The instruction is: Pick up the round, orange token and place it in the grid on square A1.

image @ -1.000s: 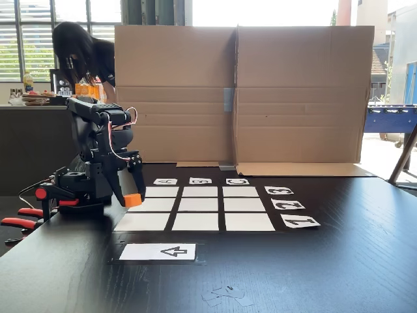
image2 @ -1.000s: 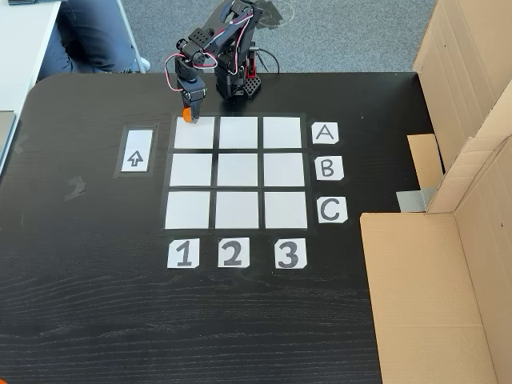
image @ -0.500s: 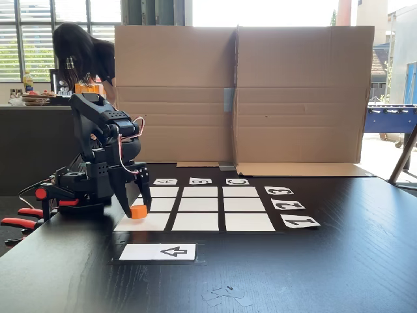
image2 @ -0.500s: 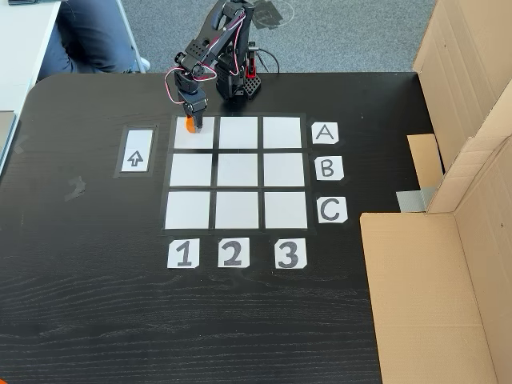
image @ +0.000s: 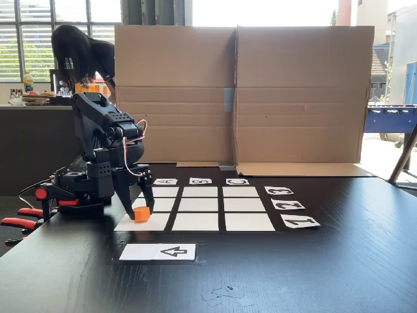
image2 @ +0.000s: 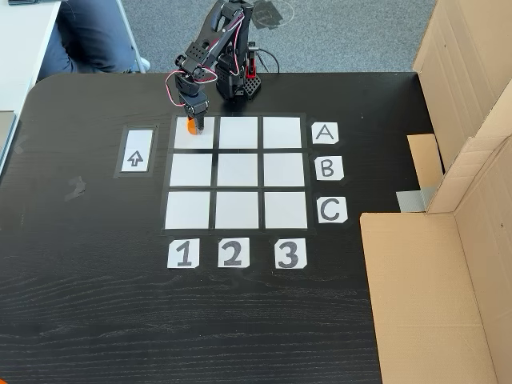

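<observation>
The orange token sits low on square A1, the near-left cell of the grid in a fixed view. My black gripper points down with a finger on each side of the token and looks shut on it. From above in the other fixed view, the gripper hangs over the top-left cell, square A1 of the grid. There just an orange sliver of the token shows beside the fingers.
A white arrow card lies left of the grid. Letter cards and number cards edge the grid. A cardboard wall stands behind the table. Red clamps hold the arm's base. A person is behind the arm.
The gripper has swung from beside the grid's corner onto the corner cell and lowered, carrying the token down until it meets the paper.
</observation>
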`<state>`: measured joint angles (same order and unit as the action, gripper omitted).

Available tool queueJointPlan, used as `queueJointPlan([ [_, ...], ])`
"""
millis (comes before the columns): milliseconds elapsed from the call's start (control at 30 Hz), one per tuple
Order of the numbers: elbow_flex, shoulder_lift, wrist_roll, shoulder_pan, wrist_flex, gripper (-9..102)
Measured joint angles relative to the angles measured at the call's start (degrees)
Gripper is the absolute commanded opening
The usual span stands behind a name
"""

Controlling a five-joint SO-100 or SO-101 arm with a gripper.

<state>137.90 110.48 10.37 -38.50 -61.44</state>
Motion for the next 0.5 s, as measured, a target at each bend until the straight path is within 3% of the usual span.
queueJointPlan([
  [500, -0.09, -1.93, 0.53, -0.18, 0.7, 0],
])
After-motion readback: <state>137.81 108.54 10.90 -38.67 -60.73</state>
